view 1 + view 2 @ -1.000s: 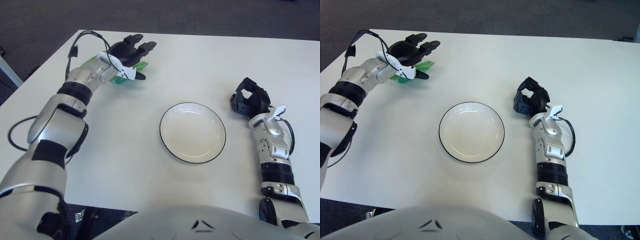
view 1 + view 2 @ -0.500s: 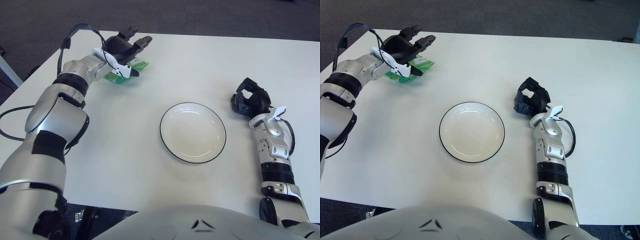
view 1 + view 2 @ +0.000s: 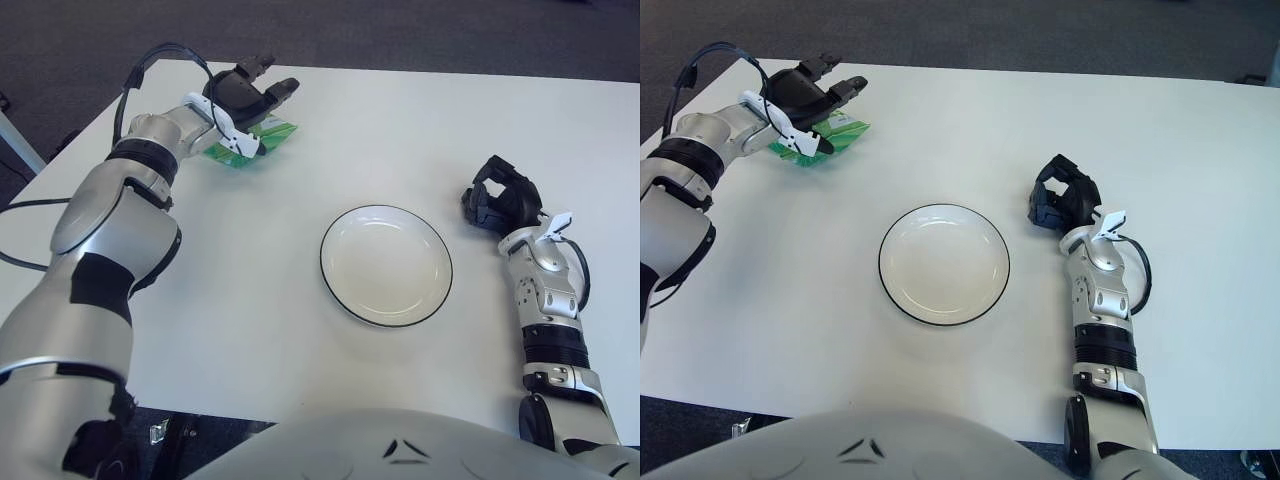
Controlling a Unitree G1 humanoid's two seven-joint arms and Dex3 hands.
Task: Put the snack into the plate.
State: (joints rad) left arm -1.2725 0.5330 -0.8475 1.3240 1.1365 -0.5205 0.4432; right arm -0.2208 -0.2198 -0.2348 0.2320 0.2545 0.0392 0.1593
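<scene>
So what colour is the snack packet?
Green, with a white patch: the snack packet shows best in the right eye view.

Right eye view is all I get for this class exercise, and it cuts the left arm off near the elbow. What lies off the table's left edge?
Observer: Beyond the table, the left eye view shows dark floor and a pale slanted bar. I cannot tell what it is.
Operator: And the arm itself?
Observer: It shows from the upper arm to the left hand over the green snack.
Operator: Anything near it?
Observer: A black cable comes in from the left border toward the upper arm. The right hand is curled, right of the plate.
</scene>
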